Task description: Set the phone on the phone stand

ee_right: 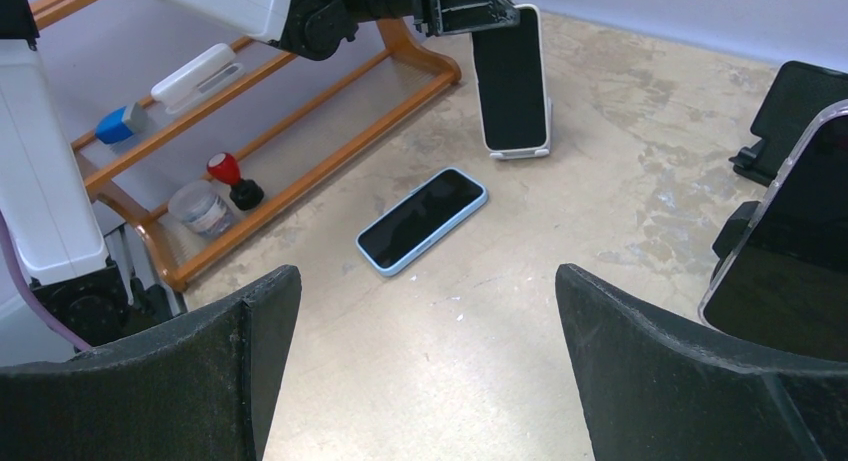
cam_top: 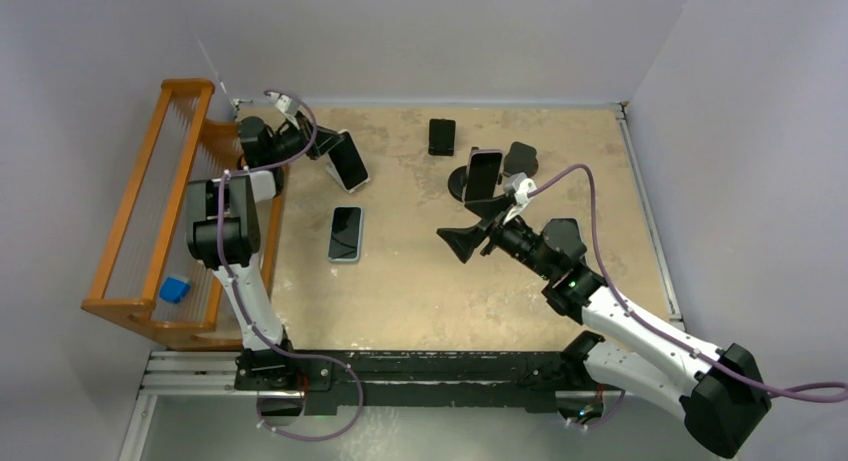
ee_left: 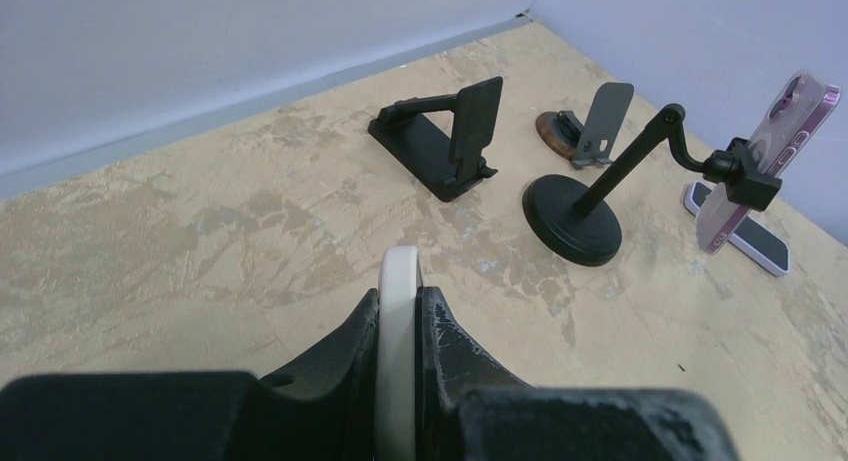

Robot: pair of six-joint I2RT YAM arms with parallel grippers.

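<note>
The left fingers (ee_left: 455, 356), black and scuffed, pinch the rounded rim of a white-cased phone (cam_top: 347, 162). They hold it tilted by its upper end, probably so its glossy dark face can lean back onto a support. The phone is well to the left of the black folding stand (ee_left: 450, 141), an angular hinged plate that stands empty. The right fingers (ee_right: 200, 381), broad matte wedges, gape wide and empty, nearer the arms than that stand. A blue-cased phone (cam_top: 345, 233) lies flat on the mottled tan desk (cam_top: 420, 291), left of the stand too.
</note>
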